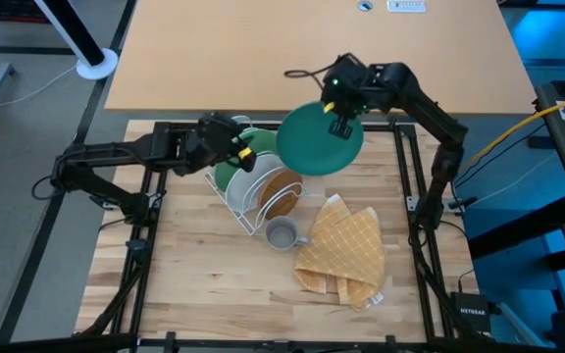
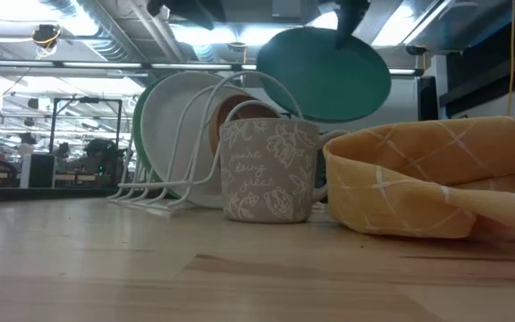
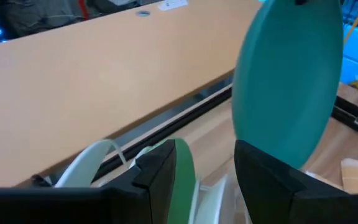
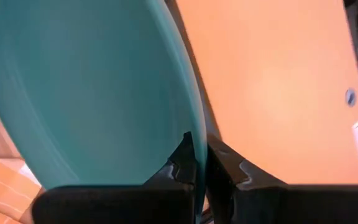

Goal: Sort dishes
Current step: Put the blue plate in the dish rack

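My right gripper (image 1: 342, 122) is shut on the large dark teal plate (image 1: 319, 138), held in the air over the far right of the white wire rack (image 1: 253, 214); the plate also shows in the low view (image 2: 325, 72). The green plate (image 1: 226, 174), the white plate (image 2: 179, 134) and the brown wooden plate (image 1: 282, 193) stand on edge in the rack. My left gripper (image 3: 207, 177) is open above the rack's far end, with its fingers empty, well above the green plate's top rim (image 3: 183, 165). My right gripper pinches the teal plate's rim (image 4: 194, 155) between its two fingers, one finger on each face. It comes from above at the plate's far upper edge (image 2: 347, 36). The plate hangs tilted below the fingers, clear of the rack and table. My left gripper: no finger touches the green plate's rim.
A grey patterned mug (image 2: 268, 170) stands just in front of the rack. The yellow checked cloth (image 1: 346, 253) lies crumpled to the mug's right. A tan tabletop (image 1: 312, 49) lies beyond the wooden work table's far edge.
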`<state>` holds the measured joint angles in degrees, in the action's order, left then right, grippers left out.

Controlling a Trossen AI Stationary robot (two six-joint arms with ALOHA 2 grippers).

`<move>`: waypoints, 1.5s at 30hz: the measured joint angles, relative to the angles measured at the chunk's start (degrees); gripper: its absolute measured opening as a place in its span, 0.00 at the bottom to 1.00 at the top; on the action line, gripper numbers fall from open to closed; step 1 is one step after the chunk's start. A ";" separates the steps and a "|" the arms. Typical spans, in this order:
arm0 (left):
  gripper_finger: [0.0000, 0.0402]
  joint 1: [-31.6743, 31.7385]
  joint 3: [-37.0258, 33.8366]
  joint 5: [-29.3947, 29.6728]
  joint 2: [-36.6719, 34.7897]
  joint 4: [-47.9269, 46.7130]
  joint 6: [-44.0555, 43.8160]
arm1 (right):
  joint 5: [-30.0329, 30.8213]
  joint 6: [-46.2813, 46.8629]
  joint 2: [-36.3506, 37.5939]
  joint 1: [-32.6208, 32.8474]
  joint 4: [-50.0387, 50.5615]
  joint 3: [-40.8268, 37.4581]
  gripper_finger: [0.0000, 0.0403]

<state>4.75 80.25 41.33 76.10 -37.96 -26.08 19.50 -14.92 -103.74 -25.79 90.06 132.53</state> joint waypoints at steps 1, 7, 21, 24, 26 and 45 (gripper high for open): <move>0.39 0.50 0.00 -0.86 0.11 0.39 0.85 | 0.75 0.00 0.00 1.00 -0.02 0.00 0.04; 0.39 2.44 0.00 -8.64 2.80 2.80 2.91 | 5.37 0.04 0.01 5.53 -0.04 0.00 0.04; 0.39 2.88 -0.02 -12.25 9.73 9.16 10.09 | 5.83 0.04 0.04 7.81 -0.06 -0.02 0.04; 0.39 3.55 -0.02 -12.25 9.83 11.16 10.07 | 5.40 0.05 0.04 7.83 -0.06 -0.02 0.04; 0.39 4.26 -0.01 -12.22 9.90 12.37 10.07 | 5.37 0.04 0.04 7.83 -0.04 -0.02 0.04; 0.26 7.22 0.00 -12.25 17.50 23.38 14.83 | 4.20 0.04 0.04 7.81 0.20 -0.04 0.05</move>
<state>11.97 80.25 29.08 93.59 -14.58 -11.25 23.70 -14.87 -103.70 -17.98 90.26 132.49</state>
